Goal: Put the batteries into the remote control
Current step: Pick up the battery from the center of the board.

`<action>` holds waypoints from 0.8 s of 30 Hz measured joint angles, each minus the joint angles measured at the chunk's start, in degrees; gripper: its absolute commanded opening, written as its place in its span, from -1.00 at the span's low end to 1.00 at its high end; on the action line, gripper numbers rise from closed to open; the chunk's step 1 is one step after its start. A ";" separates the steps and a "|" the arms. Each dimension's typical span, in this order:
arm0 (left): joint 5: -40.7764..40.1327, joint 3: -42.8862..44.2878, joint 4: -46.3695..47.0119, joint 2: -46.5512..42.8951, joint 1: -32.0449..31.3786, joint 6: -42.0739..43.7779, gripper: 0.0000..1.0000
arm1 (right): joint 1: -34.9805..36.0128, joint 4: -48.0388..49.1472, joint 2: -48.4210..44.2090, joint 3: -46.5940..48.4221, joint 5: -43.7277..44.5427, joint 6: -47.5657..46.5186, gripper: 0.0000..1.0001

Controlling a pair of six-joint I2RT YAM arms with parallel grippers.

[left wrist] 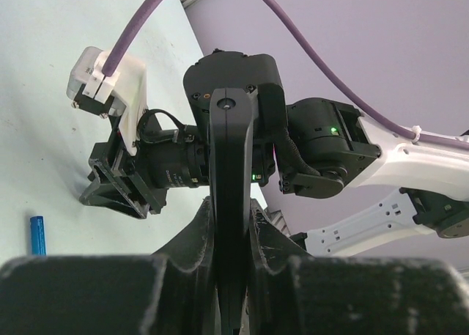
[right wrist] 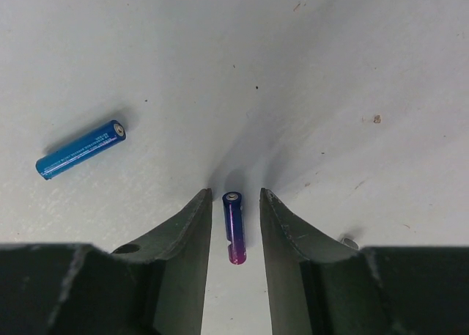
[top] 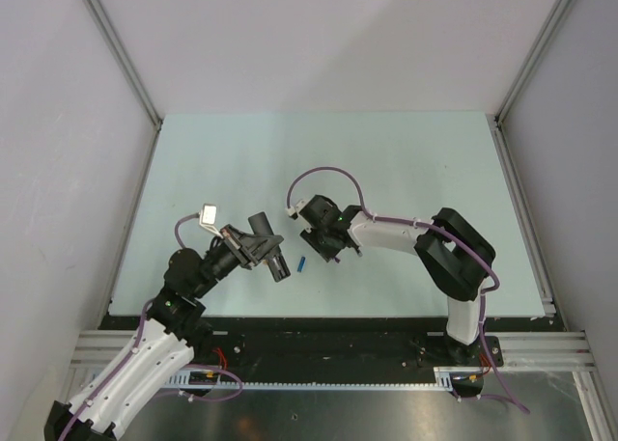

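Note:
My left gripper (top: 272,256) is shut on the remote control (left wrist: 231,166), a slim black bar seen edge-on between the fingers and held above the table. One blue battery (top: 300,264) lies on the table just right of it; it also shows in the left wrist view (left wrist: 37,234) and the right wrist view (right wrist: 80,149). My right gripper (top: 324,244) is low over the table and open, its fingers (right wrist: 187,232) on either side of the second battery (right wrist: 234,227). That battery is dark blue and lies lengthwise in the gap, with space on both sides.
The pale table (top: 386,161) is walled in by white panels and aluminium posts (top: 121,50). A metal rail (top: 338,349) runs along the near edge. A small silvery speck (right wrist: 350,241) lies beside my right finger. The two grippers are close together.

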 measured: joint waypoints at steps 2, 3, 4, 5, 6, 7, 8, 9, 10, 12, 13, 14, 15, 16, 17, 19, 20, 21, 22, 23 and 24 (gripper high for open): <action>0.00 0.00 0.04 0.00 0.00 0.00 -0.99 | -0.07 -0.04 0.00 0.00 -0.02 0.02 -0.26; 0.02 0.00 0.07 0.00 0.00 0.00 -1.00 | -0.07 -0.07 0.00 0.00 0.00 0.02 -0.27; 0.02 -0.02 0.09 0.00 0.00 0.00 -1.00 | -0.09 -0.15 0.00 0.02 0.00 0.02 -0.28; 0.02 -0.09 0.13 0.00 0.00 -0.02 -1.00 | -0.09 -0.26 0.00 0.02 0.00 0.02 -0.29; 0.02 -0.15 0.13 0.00 0.00 -0.02 -1.00 | -0.09 -0.33 0.00 0.02 -0.02 0.04 -0.31; 0.02 -0.22 0.13 0.00 0.00 -0.04 -1.00 | -0.09 -0.42 0.00 0.07 -0.02 0.04 -0.33; 0.02 -0.24 0.11 0.00 0.00 -0.13 -1.00 | -0.09 -0.55 0.00 0.09 -0.04 0.04 -0.35; 0.04 -0.24 0.13 0.00 0.00 -0.24 -0.99 | -0.09 -0.72 0.00 0.11 -0.07 0.04 -0.41; 0.04 -0.24 0.13 0.00 0.00 -0.28 -0.99 | -0.09 -0.81 0.00 0.11 -0.13 0.07 -0.48; 0.04 -0.26 0.13 0.00 0.00 -0.35 -1.00 | -0.09 -1.05 0.00 0.13 -0.39 0.24 -0.76; 0.04 -0.28 0.13 0.00 0.00 -0.37 -0.99 | -0.11 -1.20 0.00 0.13 -0.50 0.31 -0.83; 0.04 -0.31 0.13 0.00 0.00 -0.37 -0.99 | -0.11 -1.33 0.00 0.15 -0.61 0.42 -0.89; 0.07 -0.33 0.13 0.00 0.00 -0.37 -0.99 | -0.15 -1.62 0.00 0.22 -0.66 0.55 -1.00; 0.07 -0.33 0.15 0.00 0.00 -0.39 -1.00 | -0.28 -1.75 0.00 0.26 -0.76 0.59 -1.00; 0.07 -0.33 0.17 0.07 0.00 -0.39 -0.99 | -0.42 -1.84 0.00 0.31 -1.01 0.63 -1.00; 0.09 -0.35 0.55 0.39 0.00 -0.39 -1.00 | -0.92 -1.97 0.00 0.37 -1.53 1.25 -1.00; 0.13 -0.35 0.79 0.68 0.00 -0.42 -1.00 | -1.16 -2.03 -0.13 0.37 -1.68 1.62 -1.00; 0.22 -0.35 1.16 1.09 0.00 -0.46 -1.00 | -1.40 -2.27 -0.26 0.37 -1.64 2.05 -1.00; 0.28 -0.35 1.57 1.62 0.00 -0.72 -1.00 | -1.81 -2.78 -0.57 0.37 -1.57 3.02 -1.00; 0.31 -0.35 1.92 2.23 0.00 -0.87 -1.00 | -2.14 -3.04 -1.16 0.35 -1.22 3.54 -1.00; 0.35 -0.35 2.38 2.97 0.00 -1.07 -1.00 | -2.43 -3.39 -2.21 0.26 -0.61 4.50 -1.00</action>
